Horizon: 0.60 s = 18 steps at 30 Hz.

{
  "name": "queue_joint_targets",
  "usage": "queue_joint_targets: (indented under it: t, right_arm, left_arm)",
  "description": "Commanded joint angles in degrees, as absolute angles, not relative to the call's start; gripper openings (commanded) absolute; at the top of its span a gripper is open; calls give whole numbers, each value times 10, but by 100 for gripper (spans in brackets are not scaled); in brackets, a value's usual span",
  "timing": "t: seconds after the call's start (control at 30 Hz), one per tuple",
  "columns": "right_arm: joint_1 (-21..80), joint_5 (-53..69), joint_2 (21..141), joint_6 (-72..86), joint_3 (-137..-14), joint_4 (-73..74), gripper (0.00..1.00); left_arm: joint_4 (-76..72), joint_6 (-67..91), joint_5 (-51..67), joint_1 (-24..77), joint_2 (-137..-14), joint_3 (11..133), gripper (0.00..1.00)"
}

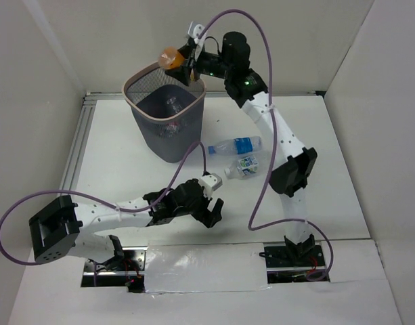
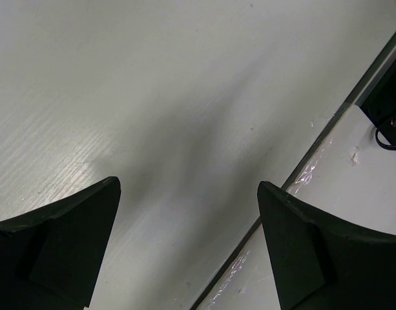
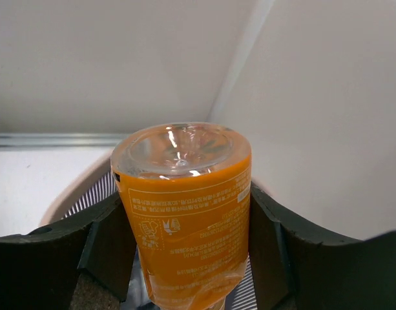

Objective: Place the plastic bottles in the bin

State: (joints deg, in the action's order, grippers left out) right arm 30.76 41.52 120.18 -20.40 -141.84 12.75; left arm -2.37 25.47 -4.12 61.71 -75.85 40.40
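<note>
My right gripper (image 1: 179,61) is shut on a clear plastic bottle with an orange label (image 1: 170,57), held just above the far rim of the bin (image 1: 133,103). In the right wrist view the orange bottle (image 3: 185,226) sits base-up between my fingers (image 3: 104,245), with the bin's pinkish rim (image 3: 72,194) below. At least one clear bottle (image 1: 172,103) lies inside the bin. A blue-label bottle (image 1: 235,145) and a green-white-label bottle (image 1: 244,166) lie on the table right of the bin. My left gripper (image 1: 210,214) is open and empty, low over the table, as its wrist view (image 2: 188,188) shows.
White walls enclose the table at the back and sides. A metal rail (image 1: 77,145) runs along the left edge. A taped seam (image 2: 314,148) marks the table's front edge near my left gripper. Purple cables (image 1: 261,196) loop from both arms.
</note>
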Motion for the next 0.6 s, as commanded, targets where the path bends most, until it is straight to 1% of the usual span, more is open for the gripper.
queue_joint_targets:
  t: [0.0,0.03,0.07,0.13,0.17,0.2,0.23,0.33,0.37,0.43,0.47,0.53,0.57]
  right_arm:
    - [304,388,1240,-120,-1399,113,34]
    - [304,388,1245,-100,-1387,106,50]
    - [304,388,1251,-89,-1379,100,56]
    - [304,388,1259,-66,-1379,100,76]
    - [304,388,1259,-66,-1389,107,93]
    - [304,381,1259,-66,-1398,113,100]
    - [296,381,1259,-66,-1404,113,100]
    - [278,359,1217,-66,-1404,131,100]
    - [258,351,1193,-66,-1404,140,100]
    - [230,326,1167,-71,-1385,176,100]
    - [195,320,1153,-83,-1374,192,100]
    - [151,313,1105,-90,-1308,240,100]
    - [95,323,1087,-97,-1276,251,91]
  left_arm:
    - [-67,241,-48,621,-736,409,100]
    - [-67,232,-48,621,-736,417,100]
    - [-67,227,-54,621,-736,423,100]
    - [-67,195,-60,621,-754,450,100]
    - [-62,182,-60,621,-763,462,100]
    - [-56,169,-67,621,-774,477,100]
    - [-49,140,-74,621,-786,492,100]
    - [-49,97,-79,621,-844,550,100]
    - [-49,71,-79,621,-859,575,100]
    - [-55,48,-74,614,-902,602,100]
    - [-61,31,-68,609,-918,627,100]
    - [-62,15,-68,601,-967,656,100]
    - [-62,-1,-68,594,-985,684,100]
